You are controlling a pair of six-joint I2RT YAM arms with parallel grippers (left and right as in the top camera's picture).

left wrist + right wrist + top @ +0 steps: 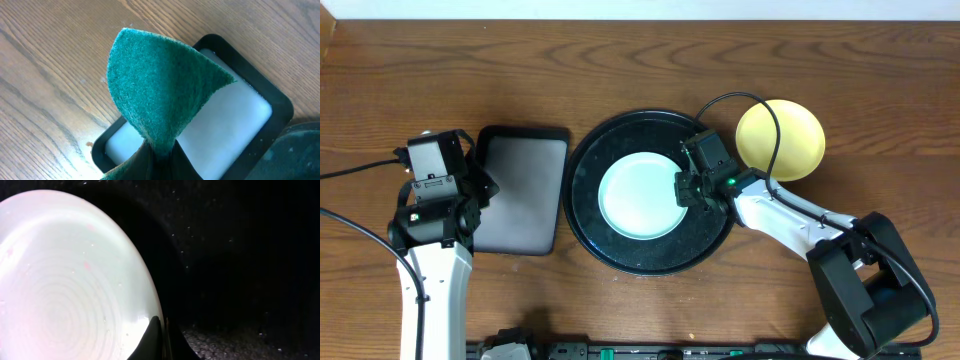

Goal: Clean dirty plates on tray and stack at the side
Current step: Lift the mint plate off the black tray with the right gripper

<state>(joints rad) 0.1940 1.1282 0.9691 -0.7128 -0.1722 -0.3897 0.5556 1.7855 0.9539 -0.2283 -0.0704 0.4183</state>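
A pale mint-blue plate (638, 196) lies in the large round black tray (588, 232). My right gripper (683, 189) is shut and empty at this plate's right rim; the right wrist view shows the plate (65, 275) with faint pink specks and the fingers (161, 335) at its edge. A pale yellow plate (781, 139) sits on the table right of the tray. My left gripper (470, 190) is shut on a green cloth (160, 90) and holds it above the rectangular black tray (260, 112). A third plate is not visible.
The rectangular black tray (520, 190) lies left of the round tray, its inside pale and wet-looking in the left wrist view. Bare wooden table (620, 60) lies beyond both trays. Cables run from both arms.
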